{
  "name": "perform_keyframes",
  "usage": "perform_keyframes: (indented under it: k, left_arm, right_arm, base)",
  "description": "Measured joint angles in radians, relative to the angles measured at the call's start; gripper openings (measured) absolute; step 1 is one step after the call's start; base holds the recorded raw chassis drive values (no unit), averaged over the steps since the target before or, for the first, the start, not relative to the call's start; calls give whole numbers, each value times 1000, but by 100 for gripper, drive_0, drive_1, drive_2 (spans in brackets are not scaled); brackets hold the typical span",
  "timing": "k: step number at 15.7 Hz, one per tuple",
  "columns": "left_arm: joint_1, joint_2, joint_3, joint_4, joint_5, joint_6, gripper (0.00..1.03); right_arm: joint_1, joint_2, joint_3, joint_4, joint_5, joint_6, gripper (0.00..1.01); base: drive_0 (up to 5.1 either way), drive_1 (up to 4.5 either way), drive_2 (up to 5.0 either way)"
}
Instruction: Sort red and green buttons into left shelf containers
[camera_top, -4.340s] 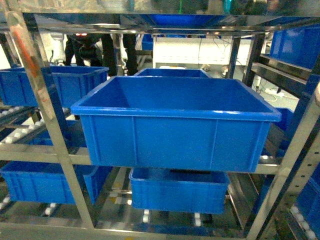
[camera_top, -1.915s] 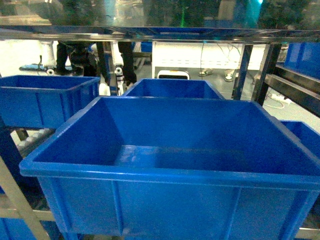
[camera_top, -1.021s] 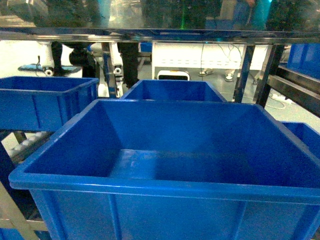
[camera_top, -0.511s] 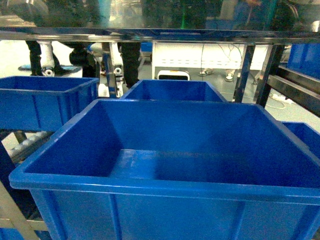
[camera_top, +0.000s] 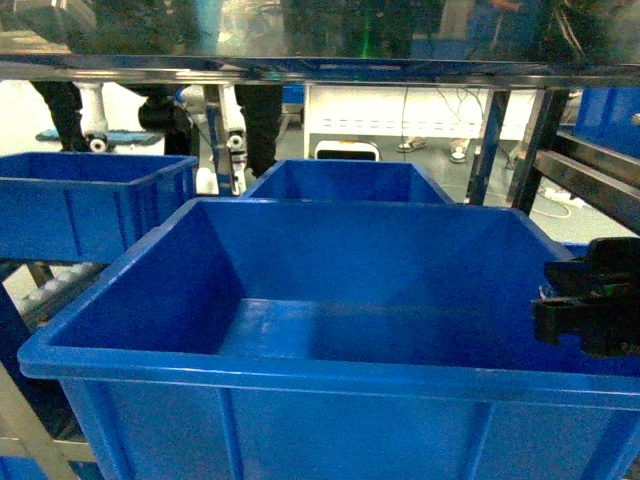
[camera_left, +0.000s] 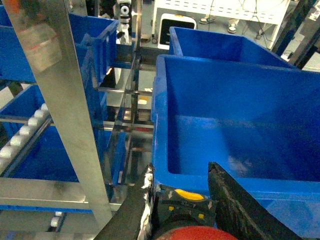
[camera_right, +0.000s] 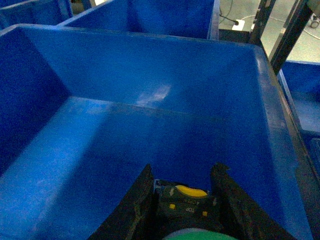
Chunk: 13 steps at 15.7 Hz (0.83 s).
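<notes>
Buttons fill both my pincers: my left gripper (camera_left: 182, 202) is clamped on the red button (camera_left: 192, 233), my right gripper (camera_right: 184, 200) on the green button (camera_right: 199, 233) above the blue bin (camera_right: 90, 65). Both point their yellow-marked dark bodies away from my wrists.

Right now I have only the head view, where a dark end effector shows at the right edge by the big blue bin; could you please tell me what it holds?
Observer: The right end effector is clamped on the green button.
Operator: Is it over the inside?
Observer: Yes, the floor of the blue bin lies below it, and it looks bare.
Operator: And the left arm?
Observer: The left end effector holds the red button in front of the bin's near wall, not over the inside.
</notes>
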Motion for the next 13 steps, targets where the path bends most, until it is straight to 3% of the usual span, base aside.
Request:
perform_keyframes:
  k: [9, 13]
  left_arm:
    - [0, -2, 0, 0, 0, 0, 28]
    - [0, -2, 0, 0, 0, 0, 28]
  right_arm:
    - [11, 26, 24, -14, 11, 11, 29]
    - [-20, 205, 149, 14, -27, 10, 29]
  base:
    - [0, 0, 0]
    - [0, 0, 0]
